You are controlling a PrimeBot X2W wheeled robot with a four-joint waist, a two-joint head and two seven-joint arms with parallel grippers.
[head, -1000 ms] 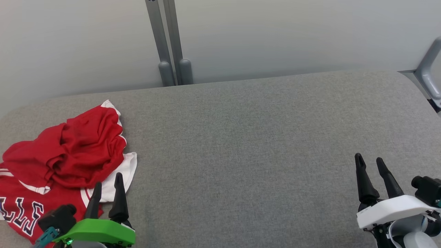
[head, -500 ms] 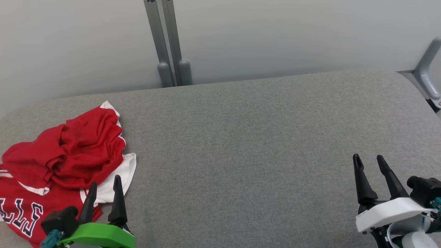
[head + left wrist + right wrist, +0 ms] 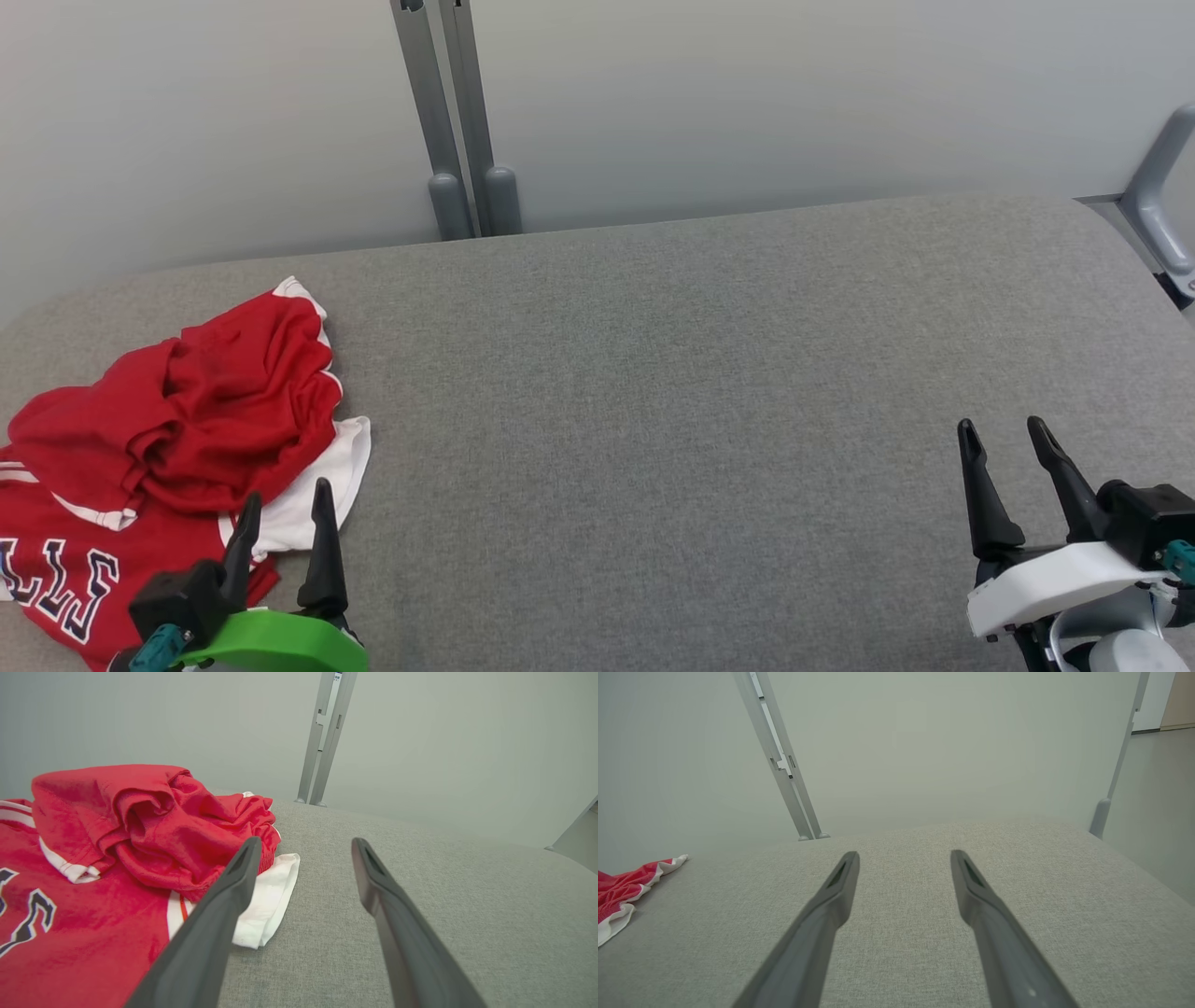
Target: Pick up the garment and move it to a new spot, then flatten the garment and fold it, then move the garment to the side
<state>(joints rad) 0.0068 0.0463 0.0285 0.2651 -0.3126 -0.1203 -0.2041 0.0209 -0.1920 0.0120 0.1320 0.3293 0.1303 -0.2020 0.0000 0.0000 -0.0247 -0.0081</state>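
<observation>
The garment (image 3: 177, 439) is a red jersey with white trim and dark lettering, lying crumpled at the left end of the grey padded table (image 3: 653, 373). My left gripper (image 3: 285, 504) hovers open at the garment's near right edge, over its white hem, with nothing between the fingers. In the left wrist view the garment (image 3: 117, 858) lies left of my left gripper (image 3: 303, 844), and the left finger overlaps the white hem. My right gripper (image 3: 999, 431) stands open and empty over bare table at the lower right. The right wrist view has my right gripper (image 3: 903, 855) open and the garment (image 3: 626, 886) far left.
Grey metal posts (image 3: 457, 121) stand against the pale wall behind the table's far edge. A grey frame bar (image 3: 1158, 196) sits at the table's far right corner. The table's middle and right are bare grey fabric.
The left gripper has drawn back a little toward the lower edge of the head view. The right gripper turned slightly in place. The garment lies as before.
</observation>
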